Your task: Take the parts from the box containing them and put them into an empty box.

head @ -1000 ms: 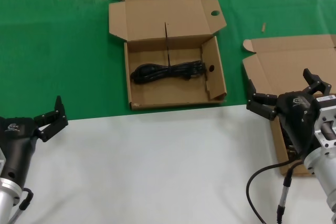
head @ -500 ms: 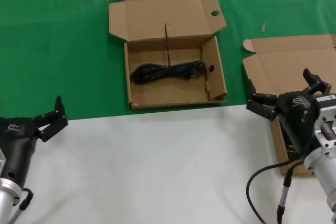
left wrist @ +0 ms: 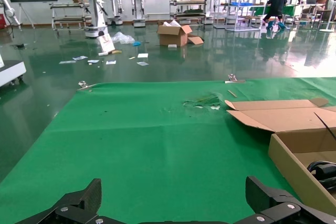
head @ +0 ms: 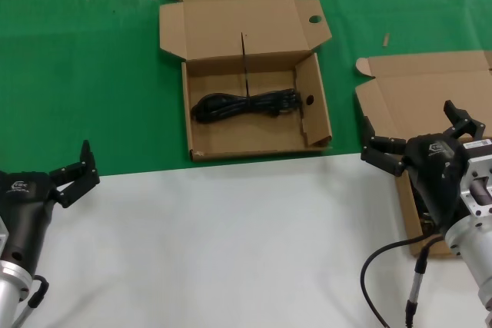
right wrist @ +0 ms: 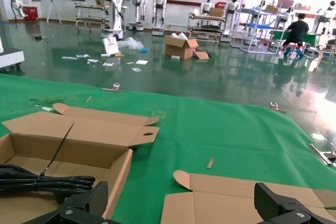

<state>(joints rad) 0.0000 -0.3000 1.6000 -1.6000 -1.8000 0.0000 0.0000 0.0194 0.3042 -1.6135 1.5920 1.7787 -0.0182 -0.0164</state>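
A brown box with a round hole in its lid flap (head: 254, 74) lies open at the middle back. One black coiled cable (head: 246, 105) lies inside it. It also shows in the right wrist view (right wrist: 79, 148) with the cable (right wrist: 42, 182), and in the left wrist view (left wrist: 302, 150). A plain-lidded box with a rounded ear tab (head: 415, 82) lies open at the right. My right gripper (head: 419, 134) is open above its near part and hides most of its inside. My left gripper (head: 75, 173) is open and empty at the near left, over the green mat's edge.
The boxes lie on a green mat (head: 84, 74); a white surface (head: 231, 243) covers the near part. A thin black tie (head: 244, 63) stands up in the holed box. A black cable (head: 384, 266) hangs from my right arm.
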